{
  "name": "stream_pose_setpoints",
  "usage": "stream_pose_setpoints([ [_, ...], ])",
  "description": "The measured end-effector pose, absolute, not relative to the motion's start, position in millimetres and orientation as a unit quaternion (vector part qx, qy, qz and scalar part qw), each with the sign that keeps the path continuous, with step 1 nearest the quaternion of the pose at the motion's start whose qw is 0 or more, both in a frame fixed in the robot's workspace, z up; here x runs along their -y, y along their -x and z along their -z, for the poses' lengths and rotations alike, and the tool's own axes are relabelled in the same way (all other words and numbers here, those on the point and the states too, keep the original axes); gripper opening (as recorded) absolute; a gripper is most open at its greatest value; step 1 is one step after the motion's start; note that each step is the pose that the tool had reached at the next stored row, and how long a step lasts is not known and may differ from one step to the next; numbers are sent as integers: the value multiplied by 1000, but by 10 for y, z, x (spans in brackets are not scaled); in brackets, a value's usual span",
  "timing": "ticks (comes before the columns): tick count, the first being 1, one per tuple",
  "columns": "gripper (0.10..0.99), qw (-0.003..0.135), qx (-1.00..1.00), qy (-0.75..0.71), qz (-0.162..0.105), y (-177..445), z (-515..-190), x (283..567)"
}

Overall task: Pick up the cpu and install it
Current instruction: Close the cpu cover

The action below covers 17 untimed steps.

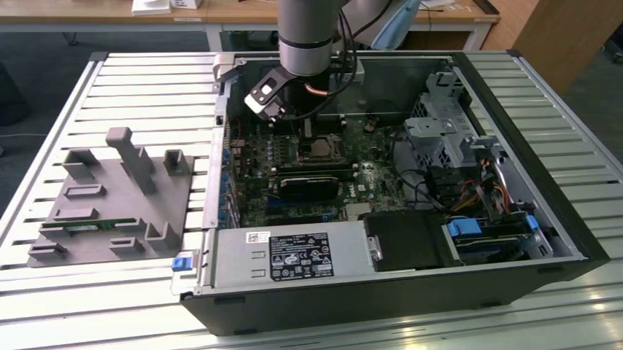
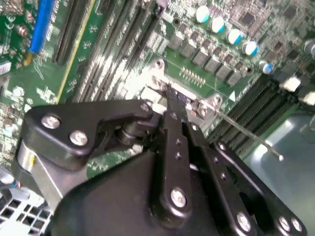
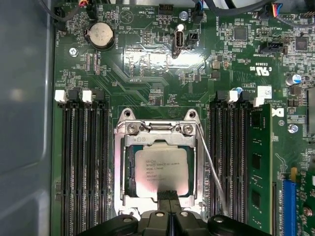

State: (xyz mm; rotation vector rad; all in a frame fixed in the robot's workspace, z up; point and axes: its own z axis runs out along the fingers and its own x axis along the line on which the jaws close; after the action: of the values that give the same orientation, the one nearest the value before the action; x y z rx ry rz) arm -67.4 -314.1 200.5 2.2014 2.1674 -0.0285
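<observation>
A pale slatted table point(image 1: 146, 80) stood on a dark floor point(image 1: 44, 55). Wooden desks point(image 1: 248, 13) stood beyond it. Light glared off its slats.

Shiny metal cpu point(image 3: 162, 169), glossy grn mobo point(image 3: 147, 59)

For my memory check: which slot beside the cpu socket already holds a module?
The outermost slot on the socket lever side: a green memory stick fills it; the others are empty.
</observation>
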Motion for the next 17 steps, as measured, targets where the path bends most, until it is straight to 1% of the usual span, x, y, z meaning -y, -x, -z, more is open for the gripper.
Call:
stream_pose_setpoints([
  [9, 106, 25, -701, -712, 9, 618, -2010, 3142],
  [14, 106, 25, -701, -712, 8, 616, -2136, 3141],
  [17, 106, 25, -701, -712, 8, 597, -2137, 3141],
])
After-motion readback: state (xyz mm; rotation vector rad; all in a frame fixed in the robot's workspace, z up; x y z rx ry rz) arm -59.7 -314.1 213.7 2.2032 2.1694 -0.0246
